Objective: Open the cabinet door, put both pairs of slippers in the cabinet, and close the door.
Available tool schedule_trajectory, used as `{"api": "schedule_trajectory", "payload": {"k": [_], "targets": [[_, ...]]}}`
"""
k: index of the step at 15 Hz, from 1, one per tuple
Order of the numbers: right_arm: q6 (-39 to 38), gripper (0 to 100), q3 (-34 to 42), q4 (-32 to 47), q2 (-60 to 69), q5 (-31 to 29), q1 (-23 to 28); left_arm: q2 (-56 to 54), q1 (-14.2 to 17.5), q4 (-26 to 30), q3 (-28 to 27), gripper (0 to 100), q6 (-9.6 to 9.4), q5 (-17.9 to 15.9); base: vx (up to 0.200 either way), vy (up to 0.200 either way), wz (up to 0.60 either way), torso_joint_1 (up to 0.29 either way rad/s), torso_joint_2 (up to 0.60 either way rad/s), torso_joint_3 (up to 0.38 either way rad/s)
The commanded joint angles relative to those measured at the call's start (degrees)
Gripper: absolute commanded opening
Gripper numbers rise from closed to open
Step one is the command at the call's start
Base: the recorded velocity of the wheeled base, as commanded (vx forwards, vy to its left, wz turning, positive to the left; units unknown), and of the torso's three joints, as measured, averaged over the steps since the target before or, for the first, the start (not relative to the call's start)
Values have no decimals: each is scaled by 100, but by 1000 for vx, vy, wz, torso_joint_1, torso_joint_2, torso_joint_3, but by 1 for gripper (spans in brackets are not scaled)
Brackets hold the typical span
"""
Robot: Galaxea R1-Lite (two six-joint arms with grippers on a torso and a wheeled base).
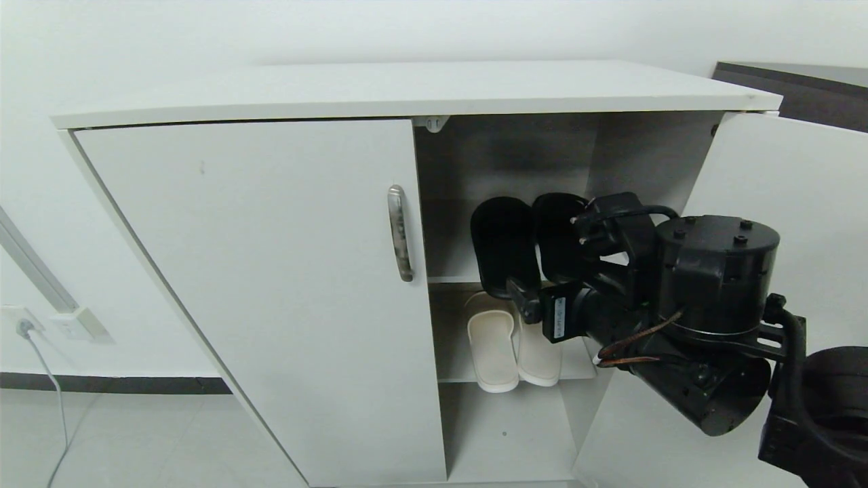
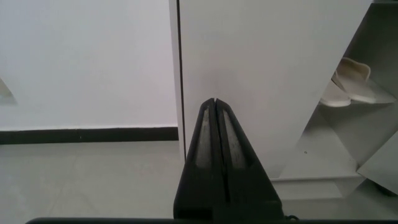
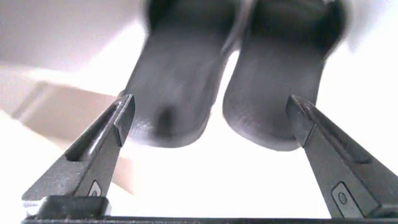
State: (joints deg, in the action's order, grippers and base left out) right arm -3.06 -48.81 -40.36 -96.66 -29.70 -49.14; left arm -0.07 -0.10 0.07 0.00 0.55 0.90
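The white cabinet (image 1: 407, 88) has its right door (image 1: 786, 196) swung open and its left door (image 1: 258, 285) closed. A pair of black slippers (image 1: 505, 244) (image 3: 186, 87) lies flat on the upper shelf. A pair of white slippers (image 1: 512, 346) (image 2: 348, 84) lies flat on the shelf below. My right gripper (image 1: 549, 271) (image 3: 210, 115) is open just in front of the black pair, its fingertips (image 3: 121, 115) on either side and clear of them. My left gripper (image 2: 215, 102) is shut and empty, low near the floor, facing the closed left door (image 2: 249, 62).
The closed door carries a metal handle (image 1: 400, 234) by the opening. A wall socket with a cable (image 1: 24, 329) sits low at the left. A dark piece of furniture (image 1: 807, 88) stands behind the open door. The bottom compartment (image 1: 505, 434) is free.
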Motion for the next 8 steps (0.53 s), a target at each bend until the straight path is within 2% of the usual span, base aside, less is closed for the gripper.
{"api": "schedule_trajectory", "payload": {"k": [1, 2, 8], "targets": [[-10, 100, 161, -24, -37, 8, -8, 7, 1, 1, 0, 0, -2, -2, 0, 0, 0, 0, 0, 0], [-10, 0, 161, -51, -81, 8, -17, 7, 1, 1, 0, 0, -2, -2, 0, 0, 0, 0, 0, 0], [-10, 0, 223, -86, -151, 8, -25, 7, 1, 1, 0, 0, 7, -2, 0, 0, 0, 0, 0, 0]]}}
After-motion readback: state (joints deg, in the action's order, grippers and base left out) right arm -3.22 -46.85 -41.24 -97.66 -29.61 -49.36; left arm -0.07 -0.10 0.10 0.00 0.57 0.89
